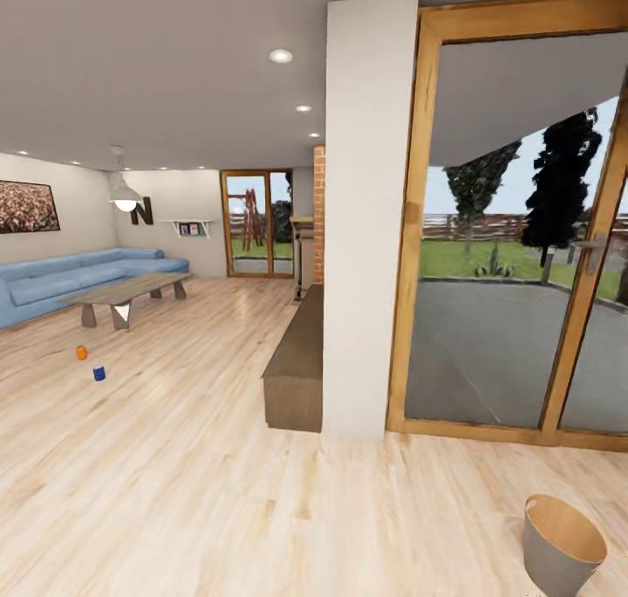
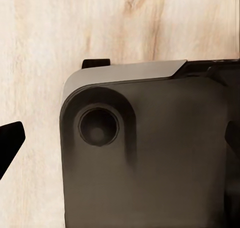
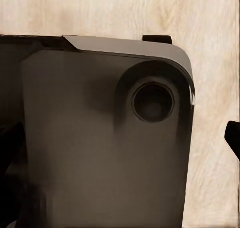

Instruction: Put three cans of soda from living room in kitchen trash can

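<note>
The living room has a light wood floor [image 1: 218, 457]. Far off, a small orange can of soda [image 1: 81, 352] stands on the floor near the coffee table [image 1: 131, 291], with a little blue can [image 1: 98, 373] just beside it. A long blue sofa [image 1: 70, 278] sits behind. A round bin [image 1: 563, 545] stands close by on the floor near the glass doors [image 1: 515, 230]. Whether the jaws are wide or narrow, I cannot tell; the wrist views look down at the robot's dark base [image 2: 150, 158] over the floor.
</note>
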Tool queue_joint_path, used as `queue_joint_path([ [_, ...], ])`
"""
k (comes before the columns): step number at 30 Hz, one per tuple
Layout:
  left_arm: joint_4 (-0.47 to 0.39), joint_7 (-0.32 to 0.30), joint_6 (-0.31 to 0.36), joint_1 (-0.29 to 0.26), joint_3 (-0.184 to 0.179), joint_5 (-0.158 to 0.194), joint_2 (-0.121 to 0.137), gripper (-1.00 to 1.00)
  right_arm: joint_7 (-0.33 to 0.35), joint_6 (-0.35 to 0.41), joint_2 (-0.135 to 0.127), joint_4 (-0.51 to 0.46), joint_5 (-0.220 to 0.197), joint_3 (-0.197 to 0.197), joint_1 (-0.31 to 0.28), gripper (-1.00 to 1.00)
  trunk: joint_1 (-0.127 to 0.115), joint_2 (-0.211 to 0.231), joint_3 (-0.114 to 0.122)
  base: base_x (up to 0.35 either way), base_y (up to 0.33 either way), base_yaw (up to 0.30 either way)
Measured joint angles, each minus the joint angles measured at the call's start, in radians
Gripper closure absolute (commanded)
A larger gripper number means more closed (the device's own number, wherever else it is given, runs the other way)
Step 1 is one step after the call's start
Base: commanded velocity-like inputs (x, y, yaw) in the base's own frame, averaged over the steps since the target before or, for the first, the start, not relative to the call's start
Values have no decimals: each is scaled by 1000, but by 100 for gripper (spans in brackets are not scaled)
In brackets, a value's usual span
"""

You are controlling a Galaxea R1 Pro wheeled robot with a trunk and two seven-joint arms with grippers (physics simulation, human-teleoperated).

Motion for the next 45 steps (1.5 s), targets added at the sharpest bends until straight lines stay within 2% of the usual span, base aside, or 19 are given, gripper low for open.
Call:
queue_joint_path([
  [14, 0, 1, 0, 0, 1, 1, -1, -100, -1, 0, 2, 1, 0, 0, 0, -100, 0, 0, 14, 42, -296, -203],
  [22, -11, 1, 0, 0, 1, 1, -2, -100, -3, -1, 4, 1, 0, 2, 0, -100, 0, 0, 21, 231, -254, -130],
  [38, -14, 1, 0, 0, 1, 1, -2, -100, -1, 1, 4, 1, 1, 5, 0, -100, 0, 0, 23, 263, -204, -13],
  [45, -14, 1, -1, 0, 1, 1, -2, -100, 1, 1, 3, 1, 0, 4, 0, -100, 0, 0, 23, 261, -209, -212],
])
